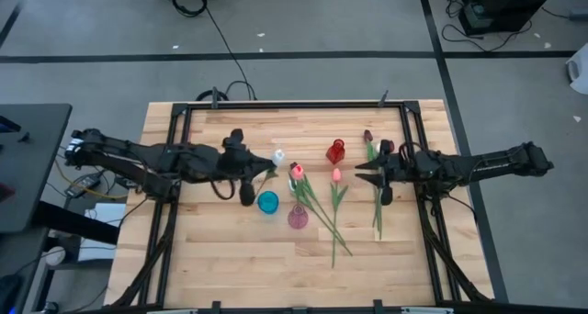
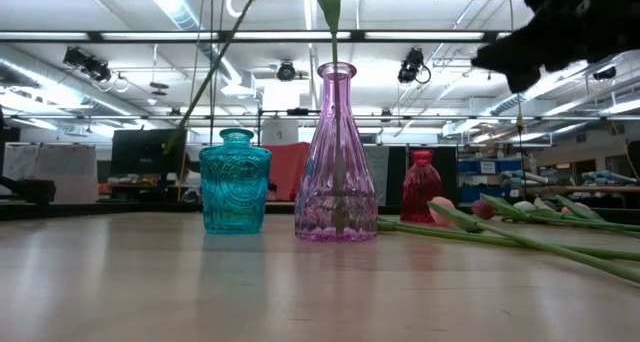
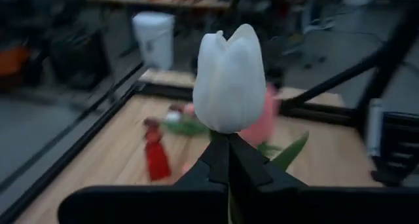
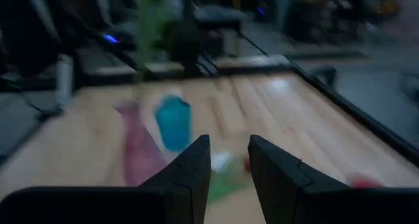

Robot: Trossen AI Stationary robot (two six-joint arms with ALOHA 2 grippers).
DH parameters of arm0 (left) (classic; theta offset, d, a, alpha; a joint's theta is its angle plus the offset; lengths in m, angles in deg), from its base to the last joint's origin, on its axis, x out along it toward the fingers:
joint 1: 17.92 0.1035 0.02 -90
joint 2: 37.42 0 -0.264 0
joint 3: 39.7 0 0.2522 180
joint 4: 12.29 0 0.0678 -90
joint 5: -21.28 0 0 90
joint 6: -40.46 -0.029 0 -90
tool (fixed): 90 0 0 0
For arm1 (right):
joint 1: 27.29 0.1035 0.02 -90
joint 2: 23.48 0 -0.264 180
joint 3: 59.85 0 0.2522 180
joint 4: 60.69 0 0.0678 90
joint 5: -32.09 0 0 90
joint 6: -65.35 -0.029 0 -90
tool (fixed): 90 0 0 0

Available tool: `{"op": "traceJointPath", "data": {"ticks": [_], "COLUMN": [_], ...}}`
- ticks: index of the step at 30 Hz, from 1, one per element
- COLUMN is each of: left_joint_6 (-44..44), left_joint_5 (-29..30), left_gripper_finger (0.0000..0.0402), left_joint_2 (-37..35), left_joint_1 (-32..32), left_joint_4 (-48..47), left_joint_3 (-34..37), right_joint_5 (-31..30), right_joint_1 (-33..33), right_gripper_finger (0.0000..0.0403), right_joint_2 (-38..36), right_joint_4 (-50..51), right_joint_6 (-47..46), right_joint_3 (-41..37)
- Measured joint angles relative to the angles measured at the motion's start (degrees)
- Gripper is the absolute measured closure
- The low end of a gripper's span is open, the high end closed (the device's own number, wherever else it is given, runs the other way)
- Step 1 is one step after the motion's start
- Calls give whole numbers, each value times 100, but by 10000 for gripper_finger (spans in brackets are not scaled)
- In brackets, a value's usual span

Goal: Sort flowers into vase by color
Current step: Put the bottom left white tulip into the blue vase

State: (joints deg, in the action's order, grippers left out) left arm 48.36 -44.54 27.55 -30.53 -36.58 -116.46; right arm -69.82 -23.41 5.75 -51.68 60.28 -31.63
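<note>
My left gripper (image 1: 268,170) is shut on a white tulip (image 3: 229,80) above the table, just far of the blue vase (image 1: 267,202). Its green stem (image 2: 210,72) slants down to the left of the blue vase. A pink vase (image 2: 337,152) holds one green stem. The red vase (image 1: 335,151) stands farther back. A pink tulip (image 1: 336,175) and a dark red tulip (image 1: 367,135) lie flat on the table with another long-stemmed flower (image 1: 322,218). My right gripper (image 1: 361,172) hovers open between the pink and dark red tulips, touching nothing. My left gripper pinches the white tulip's stem right below the head (image 3: 228,133) between its two fingertips (image 3: 245,162). The head stands just past the fingertips, and the stem hangs slanting below the fingers. The flower is lifted off the table.
The three vases stand close together in the table's middle (image 1: 230,259). Loose stems (image 2: 520,237) lie across the right middle. A dark frame rail (image 1: 175,167) runs along the left and right sides. The near part of the table is bare wood.
</note>
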Motion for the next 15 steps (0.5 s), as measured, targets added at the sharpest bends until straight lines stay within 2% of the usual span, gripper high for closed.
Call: {"op": "traceJointPath", "data": {"ticks": [5, 9, 15], "left_joint_6": [-222, -235, -1037], "left_joint_5": [-767, -1219, -1436], "left_gripper_finger": [398, 397, 397], "left_joint_2": [-238, -204, 345], "left_joint_1": [-98, -221, -321], "left_joint_4": [429, 834, 2453], "left_joint_3": [0, 0, 2], "right_joint_5": [-771, -818, -820], "right_joint_1": [0, 0, 0], "right_gripper_finger": [285, 285, 285], "right_joint_2": [-56, -19, 192], "right_joint_4": [89, -113, -802], "right_joint_6": [-271, -380, -334], "right_joint_3": [0, 0, -198]}}
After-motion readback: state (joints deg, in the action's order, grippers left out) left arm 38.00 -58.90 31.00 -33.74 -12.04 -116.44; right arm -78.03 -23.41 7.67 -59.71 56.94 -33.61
